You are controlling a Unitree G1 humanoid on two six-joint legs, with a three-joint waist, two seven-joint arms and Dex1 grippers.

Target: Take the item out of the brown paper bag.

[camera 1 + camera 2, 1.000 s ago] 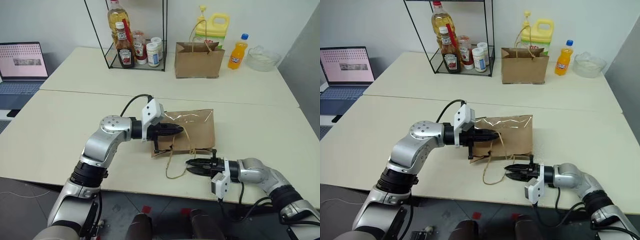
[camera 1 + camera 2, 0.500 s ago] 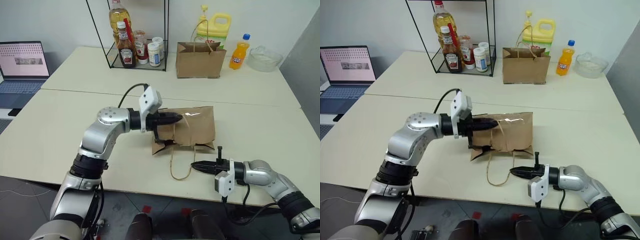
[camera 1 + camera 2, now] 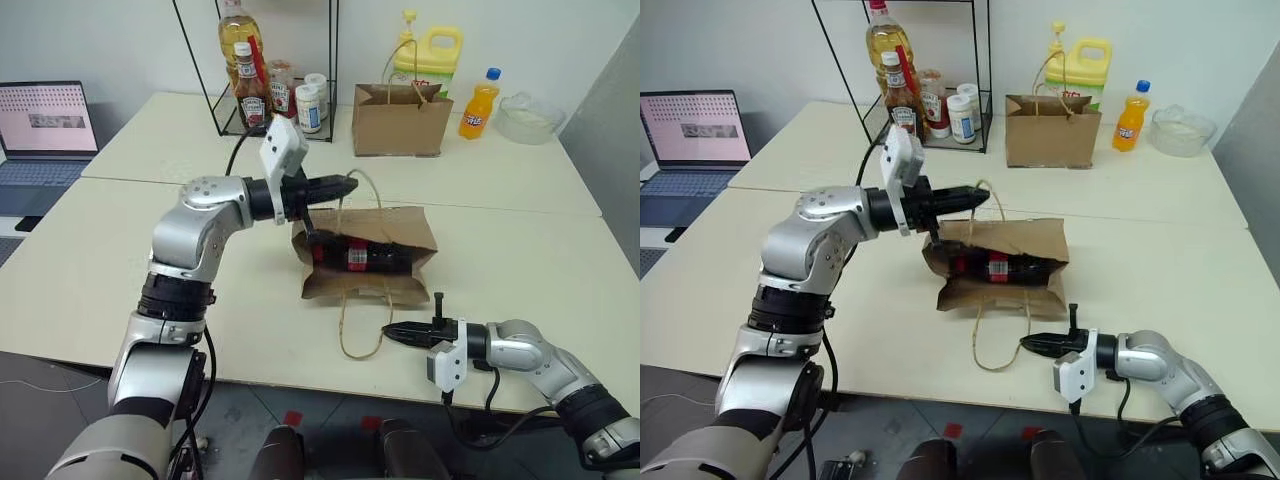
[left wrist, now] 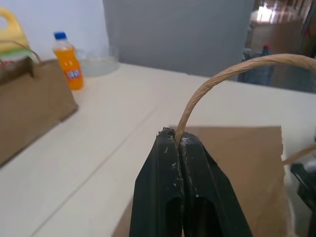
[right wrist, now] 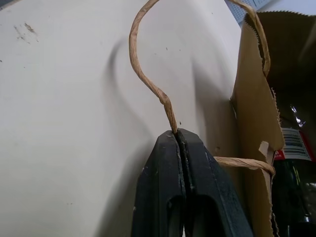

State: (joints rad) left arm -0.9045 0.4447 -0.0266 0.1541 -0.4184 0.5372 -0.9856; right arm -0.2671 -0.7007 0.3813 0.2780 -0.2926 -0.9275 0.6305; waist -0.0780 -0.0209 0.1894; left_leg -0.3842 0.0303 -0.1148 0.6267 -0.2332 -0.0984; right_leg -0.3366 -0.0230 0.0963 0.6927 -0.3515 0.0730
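Pale tabletop (image 3: 120,270) lay under the brown paper bag (image 3: 400,232); my left gripper (image 3: 347,184) pinched its upper handle (image 4: 217,79), my right gripper (image 3: 390,331) its lower handle (image 5: 148,79). Inside lay the cola bottle (image 3: 358,256).

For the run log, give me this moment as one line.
left end effector: shut on upper handle | right end effector: shut on lower handle | bag: open | cola bottle: inside

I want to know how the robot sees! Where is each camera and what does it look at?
Head, two eyes: look down over both arms at the table and paper bag.
Left wrist: looks along the left tool, pinching a bag handle.
Right wrist: along the right tool, pinching the other handle.
All share the bag.
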